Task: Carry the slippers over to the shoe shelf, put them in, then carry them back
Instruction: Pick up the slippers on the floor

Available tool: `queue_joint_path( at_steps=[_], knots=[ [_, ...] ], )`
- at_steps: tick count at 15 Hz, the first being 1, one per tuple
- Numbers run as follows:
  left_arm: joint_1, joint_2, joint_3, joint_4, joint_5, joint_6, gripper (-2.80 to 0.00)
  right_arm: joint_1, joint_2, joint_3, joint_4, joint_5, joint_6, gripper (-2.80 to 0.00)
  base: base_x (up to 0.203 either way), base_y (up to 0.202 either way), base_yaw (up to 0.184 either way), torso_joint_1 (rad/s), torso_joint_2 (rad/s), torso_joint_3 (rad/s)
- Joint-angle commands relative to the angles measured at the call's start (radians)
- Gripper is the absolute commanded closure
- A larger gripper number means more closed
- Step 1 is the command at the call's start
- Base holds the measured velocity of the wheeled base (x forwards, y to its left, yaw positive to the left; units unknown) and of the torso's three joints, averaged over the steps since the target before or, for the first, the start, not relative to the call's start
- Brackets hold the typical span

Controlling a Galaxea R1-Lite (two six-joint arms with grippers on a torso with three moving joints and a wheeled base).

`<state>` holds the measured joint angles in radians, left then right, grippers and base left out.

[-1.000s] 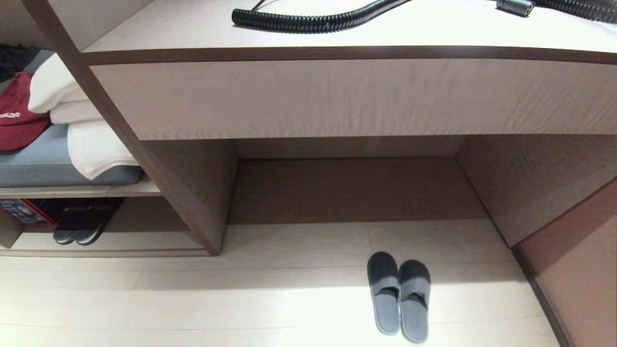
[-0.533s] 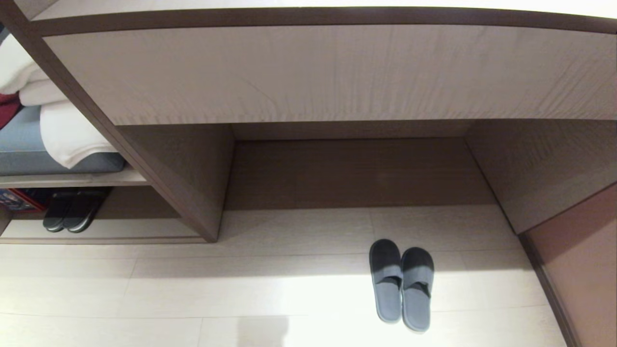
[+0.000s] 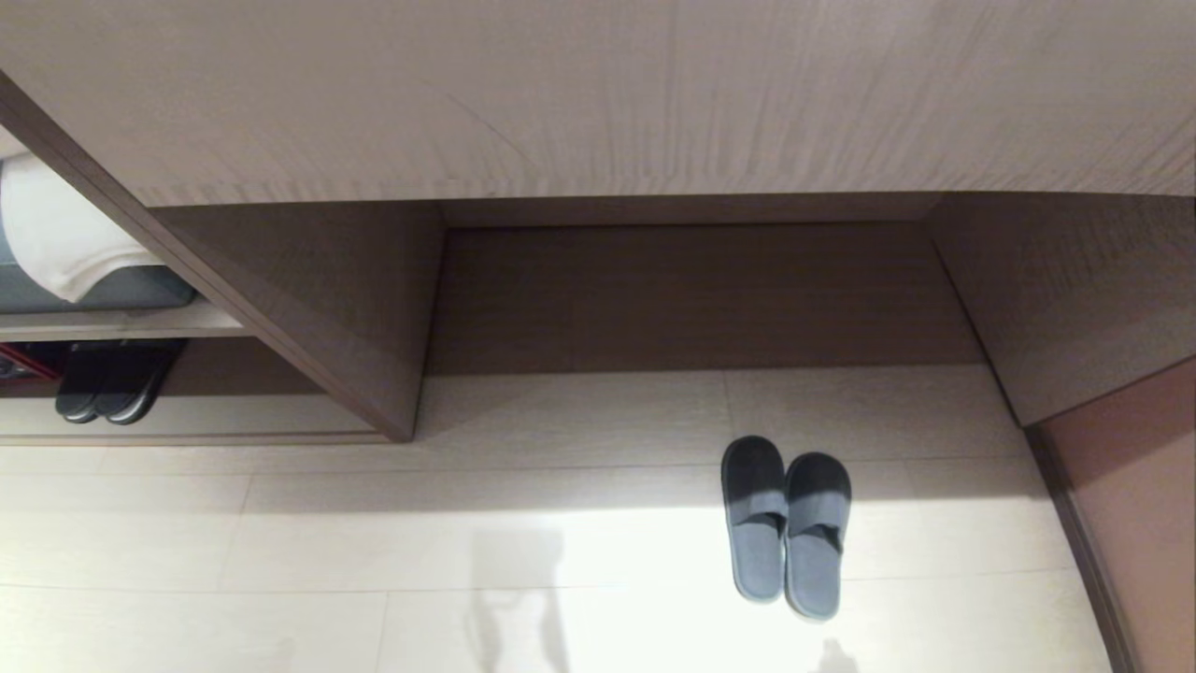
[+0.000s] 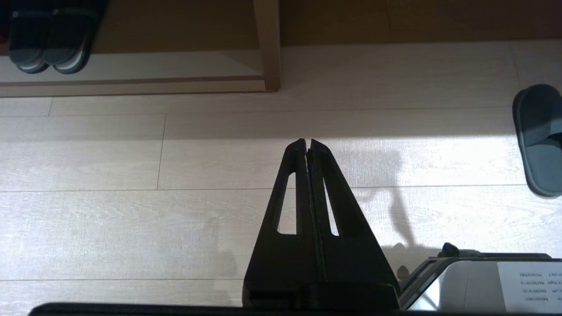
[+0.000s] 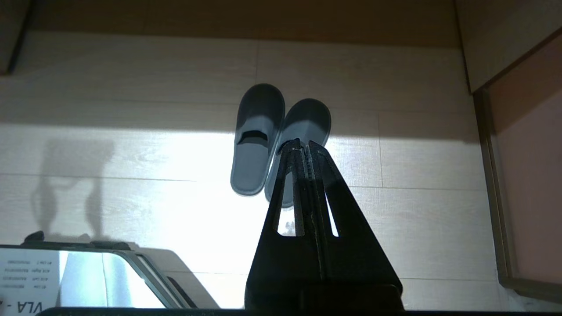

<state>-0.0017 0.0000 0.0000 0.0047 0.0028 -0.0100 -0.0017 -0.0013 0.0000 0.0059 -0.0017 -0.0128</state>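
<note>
Head view: the slippers lie side by side on the pale plank floor, toes toward the desk recess, half in its shadow. Open floor extends left and near. The shelf sits low at far left behind a raised lip and holds a dark pair. A wall panel bounds the right side. Neither tool shows here.

Left wrist view: the left tool hangs above bare floor, fingers pressed together, empty. One slipper lies well to the right; the shelf lip lies far left.

Right wrist view: the right tool, closed and empty, hangs above the soft grey-blue pair, its tip overlapping the right slipper.
</note>
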Motion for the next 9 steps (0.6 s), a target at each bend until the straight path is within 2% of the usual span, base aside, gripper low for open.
queue_joint_path(
  at_steps=[1, 9],
  knots=[
    [0.0, 0.0, 0.0, 0.0, 0.0, -0.001, 0.0, 0.0, -0.002, 0.0, 0.0, 0.0, -0.001, 0.0, 0.0, 0.0, 0.0, -0.001, 0.0, -0.201],
    [0.0, 0.0, 0.0, -0.002, 0.0, -0.001, 0.0, 0.0, -0.002, 0.0, 0.0, 0.0, 0.002, 0.0, 0.0, 0.0, 0.0, 0.002, 0.0, -0.197]
  ],
)
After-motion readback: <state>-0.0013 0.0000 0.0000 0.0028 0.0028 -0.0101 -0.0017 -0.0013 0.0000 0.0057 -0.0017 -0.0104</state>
